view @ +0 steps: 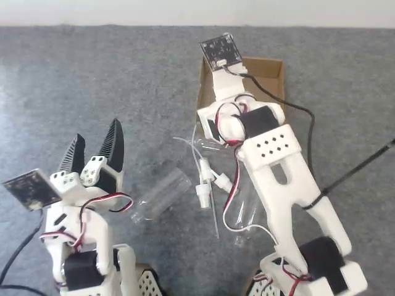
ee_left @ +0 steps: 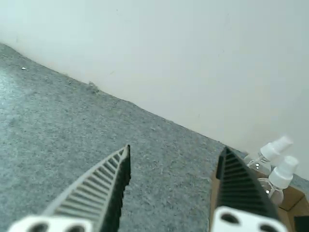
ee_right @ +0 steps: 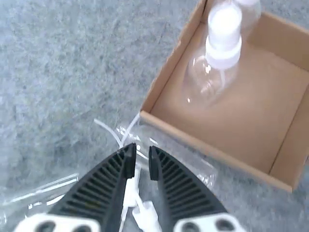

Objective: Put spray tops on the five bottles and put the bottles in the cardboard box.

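Two of the five bottles can be counted as done. A capped bottle (ee_right: 217, 53) and a second capped bottle (ee_right: 246, 7) are seen standing upright inside the cardboard box (ee_right: 207, 145), which sits at the far side of the table, right of centre. Three bottles are judged to be left. An uncapped bottle (view: 162, 193) lies on its side near the middle of the table, and another clear bottle (view: 247, 213) lies partly hidden under the right arm. What appears to be a third bottle (view: 208, 146) lies just beside the near wall of the box. Two loose spray tops are seen between the lying bottles, one spray top (view: 202, 188) just beside the other spray top (view: 223, 182), each with its thin tube. Whether a third loose top lies there cannot be made out. The right gripper (ee_right: 141, 153) is held over the clutter just near of the box, its jaws drawn almost together with a narrow gap between them, and nothing is seen clamped in them. The left gripper (view: 98, 131) is held at the near left, well apart from the bottles, spread wide and empty. No capping can be seen under way.
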